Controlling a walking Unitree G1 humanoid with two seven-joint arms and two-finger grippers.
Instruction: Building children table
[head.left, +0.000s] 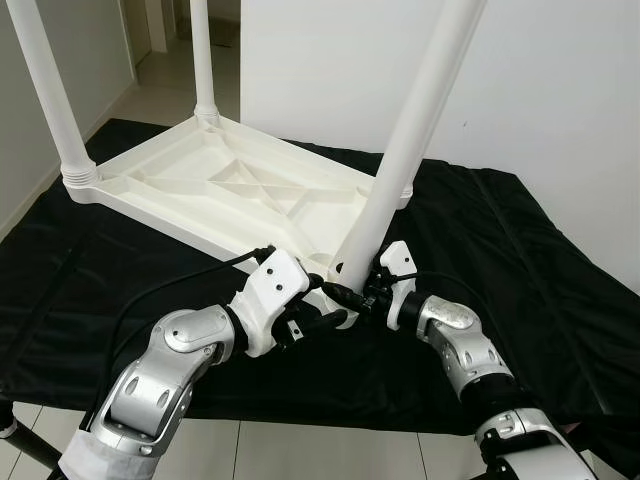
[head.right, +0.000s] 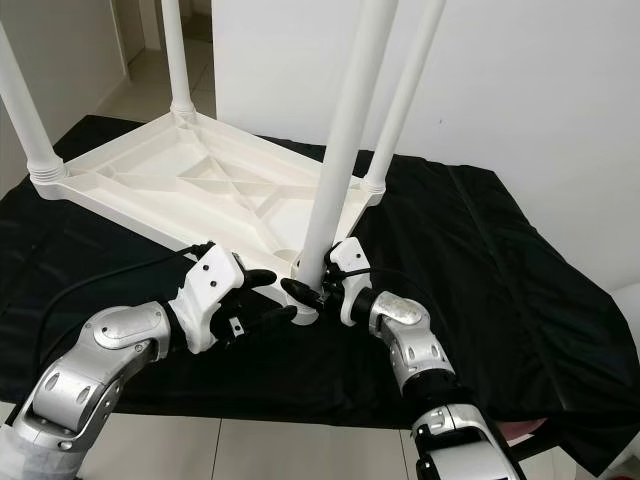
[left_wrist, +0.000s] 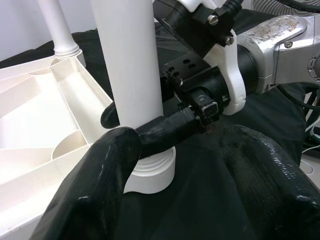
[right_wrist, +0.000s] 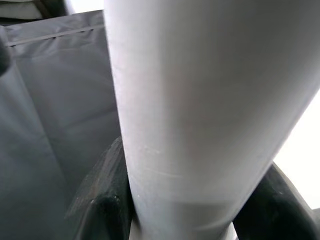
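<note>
Right gripper (head.right: 318, 288) fingers clamped round near table leg (head.right: 335, 160); left gripper (head.right: 272, 296) fingers spread wide just beside its base, upturned tabletop (head.right: 150, 180) on black sheet (head.right: 480, 260).

The white table (head.left: 230, 185) and its legs (head.left: 410, 140) look like smooth plastic, lying on a black, slightly glossy cloth (head.left: 520, 260).

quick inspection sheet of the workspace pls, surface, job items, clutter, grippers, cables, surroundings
surface: black cloth spread over a work table on a light tiled floor.
job's things: white table top lying upside down; four legs standing in its corners, near leg upright in its threaded socket.
clutter: nothing seen.
grippers: right gripper closed around the near leg just above the socket; left gripper open, beside the leg's base.
cables: black cable running along the left arm.
surroundings: white wall behind; doorway at far left.
</note>
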